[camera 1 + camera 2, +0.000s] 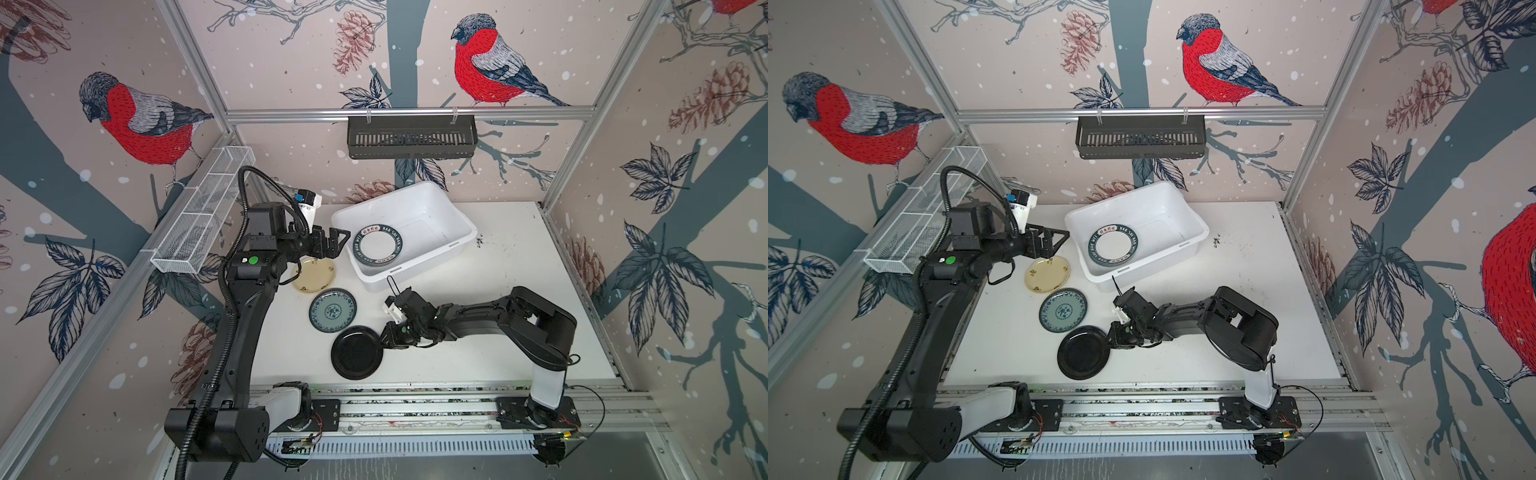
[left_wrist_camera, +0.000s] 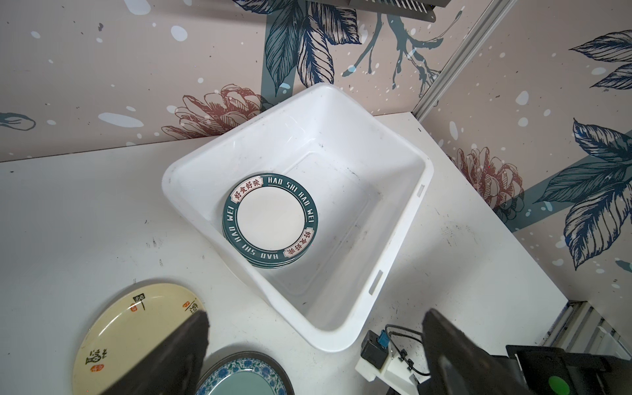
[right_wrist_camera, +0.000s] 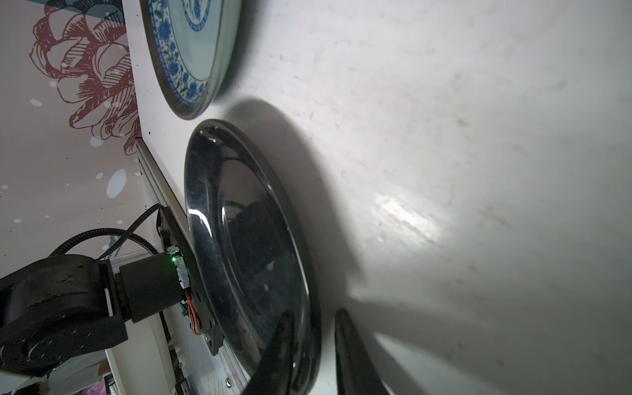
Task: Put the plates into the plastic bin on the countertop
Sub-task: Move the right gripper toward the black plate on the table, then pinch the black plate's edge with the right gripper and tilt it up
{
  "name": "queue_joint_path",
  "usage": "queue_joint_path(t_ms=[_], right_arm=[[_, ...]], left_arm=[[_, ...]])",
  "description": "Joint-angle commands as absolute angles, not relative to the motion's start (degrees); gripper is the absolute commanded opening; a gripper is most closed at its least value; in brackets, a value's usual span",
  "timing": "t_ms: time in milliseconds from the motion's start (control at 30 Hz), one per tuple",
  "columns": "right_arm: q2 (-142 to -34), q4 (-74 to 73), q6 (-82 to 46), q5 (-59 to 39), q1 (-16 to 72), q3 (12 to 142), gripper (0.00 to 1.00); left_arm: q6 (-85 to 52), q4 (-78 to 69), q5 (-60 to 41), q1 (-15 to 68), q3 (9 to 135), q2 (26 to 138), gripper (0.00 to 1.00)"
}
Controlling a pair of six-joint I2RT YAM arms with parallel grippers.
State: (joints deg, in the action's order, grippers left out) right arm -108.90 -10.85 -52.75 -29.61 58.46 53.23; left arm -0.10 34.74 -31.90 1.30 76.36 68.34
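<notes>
The white plastic bin (image 1: 465,243) (image 1: 1198,237) (image 2: 403,239) stands at the back of the countertop (image 1: 519,311). In it lies a stack of plates with a green-lettered plate (image 1: 377,246) (image 1: 1113,246) (image 2: 270,220) uppermost. On the countertop in front lie a pale yellow plate (image 1: 314,276) (image 2: 136,338), a teal floral plate (image 1: 332,310) (image 3: 184,51) and a glossy black plate (image 1: 356,352) (image 1: 1084,352) (image 3: 246,239). My left gripper (image 1: 336,245) (image 2: 316,316) hangs wide open beside the bin's left corner. My right gripper (image 1: 384,332) (image 3: 314,316) straddles the black plate's right rim, jaws narrow, with a slit showing beside the rim.
A black slotted basket (image 1: 411,137) hangs on the back rail. A white wire-mesh basket (image 1: 203,216) hangs on the left wall. Aluminium rails (image 1: 415,407) run along the front edge, carrying both arm bases. Dark specks (image 1: 480,240) lie right of the bin.
</notes>
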Motion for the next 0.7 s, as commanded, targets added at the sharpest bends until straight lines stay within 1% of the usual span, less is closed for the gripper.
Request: queue_joint_path(t_ms=[0,367,667], right_arm=[[-109.63,-9.24,-53.52,-27.95,58.43,53.27,0.24],[-111.06,-5.8,-52.21,-25.99,58.36,54.96,0.2],[-110.98,-4.49,-51.24,-25.4,58.25,54.93,0.12]], left_arm=[[-0.53,32.0,-33.03,1.24,75.9,67.93,0.96],[-0.9,31.82,-33.27,1.3,75.67,68.07,0.96],[-0.97,31.82,-33.07,1.31,75.84,68.02,0.96]])
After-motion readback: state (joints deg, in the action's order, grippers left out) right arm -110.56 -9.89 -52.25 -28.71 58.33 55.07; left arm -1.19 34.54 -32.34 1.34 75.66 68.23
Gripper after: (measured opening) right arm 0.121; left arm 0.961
